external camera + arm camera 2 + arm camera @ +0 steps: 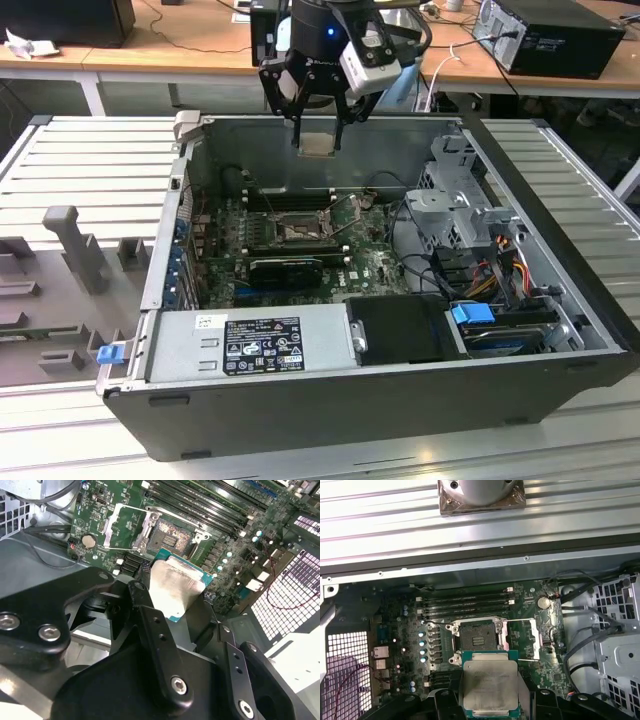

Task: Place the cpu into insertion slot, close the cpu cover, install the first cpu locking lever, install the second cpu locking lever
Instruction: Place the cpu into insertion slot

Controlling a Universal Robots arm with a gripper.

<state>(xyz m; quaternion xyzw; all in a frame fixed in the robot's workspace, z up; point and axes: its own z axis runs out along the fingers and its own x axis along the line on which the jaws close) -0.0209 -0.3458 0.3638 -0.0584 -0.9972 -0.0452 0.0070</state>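
My gripper [318, 128] hangs above the open computer case, shut on the cpu [318, 144], a flat square chip with a pale metallic face. Both wrist views show the cpu [175, 587] [489, 685] held by its edges between the black fingers [150, 625]. The insertion slot [297, 232] lies below on the green board, its dark centre bare [477, 637] [172, 535]. The cpu cover [522, 640] [127, 527], a thin silvery frame, is swung open beside the slot. The cpu is well above the slot and apart from it.
Long black memory slots [465, 605] run beside the socket, and a long black card [285, 268] lies on its other side. A power supply [250, 345], a drive cage [455, 215] and cables [505, 265] fill the case. Grey fixture blocks [70, 245] stand at the exterior view's left.
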